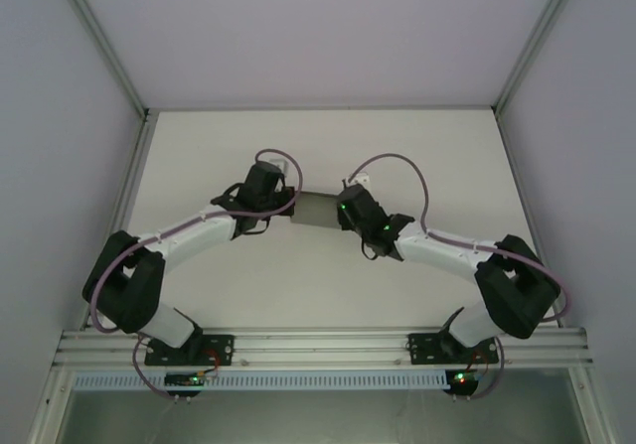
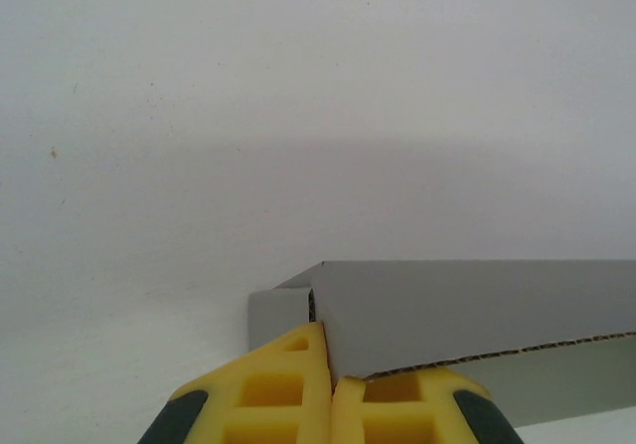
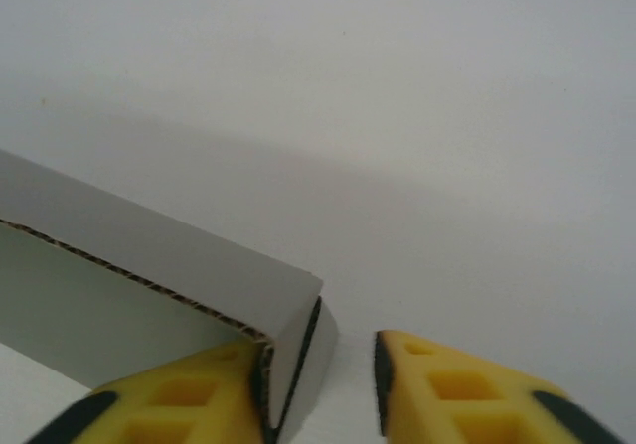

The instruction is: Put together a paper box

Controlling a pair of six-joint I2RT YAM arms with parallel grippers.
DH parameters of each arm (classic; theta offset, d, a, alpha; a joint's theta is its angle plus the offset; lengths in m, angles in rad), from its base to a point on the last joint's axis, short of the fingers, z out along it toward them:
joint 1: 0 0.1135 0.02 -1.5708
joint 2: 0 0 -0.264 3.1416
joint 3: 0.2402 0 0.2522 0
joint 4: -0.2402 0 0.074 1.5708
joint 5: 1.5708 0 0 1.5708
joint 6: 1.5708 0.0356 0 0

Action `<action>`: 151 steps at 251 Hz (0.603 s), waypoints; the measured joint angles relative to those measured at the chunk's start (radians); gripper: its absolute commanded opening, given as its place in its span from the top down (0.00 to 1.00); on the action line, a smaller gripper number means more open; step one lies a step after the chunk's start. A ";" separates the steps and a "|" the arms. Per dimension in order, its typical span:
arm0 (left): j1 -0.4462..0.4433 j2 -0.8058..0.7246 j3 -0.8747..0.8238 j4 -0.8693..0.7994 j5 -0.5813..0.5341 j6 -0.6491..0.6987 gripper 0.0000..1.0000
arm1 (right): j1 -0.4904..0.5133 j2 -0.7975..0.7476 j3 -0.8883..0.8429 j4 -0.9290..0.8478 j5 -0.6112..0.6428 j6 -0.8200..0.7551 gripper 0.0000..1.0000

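Two arms bend inward over the flat white table (image 1: pixel 298 285), their wrists meeting mid-table. A shallow rectangular grey card box (image 1: pixel 316 209) sits directly between the two claws, one short end toward each.

Left claw (image 1: pixel 286 209), seen from above, is at the box's left end. In its wrist view the left claw (image 2: pixel 331 365) has its yellow ribbed fingers (image 2: pixel 288 399) pressed together, with only a thin seam between them. The upright wall of the grey card box (image 2: pixel 467 315) runs down into that seam, so it is pinching the card at the corner. From the fingertips the wall stretches off rightward, its raw fluted edge showing. A short flap stands just left of the tips.

Right claw (image 1: pixel 341 212), seen from above, is at the box's opposite end. In its wrist view the right claw (image 3: pixel 318 355) stands spread, bare table showing in the gap. The corner of the grey card box (image 3: pixel 149 255) lies against the inner face of the left-hand finger (image 3: pixel 189 394). The other finger stands apart from the card. The long wall runs off left from the tips, its fluted edge visible.
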 measured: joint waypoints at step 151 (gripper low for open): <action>-0.030 0.036 0.082 -0.095 0.016 0.055 1.00 | -0.103 -0.169 0.030 -0.122 -0.289 -0.063 0.17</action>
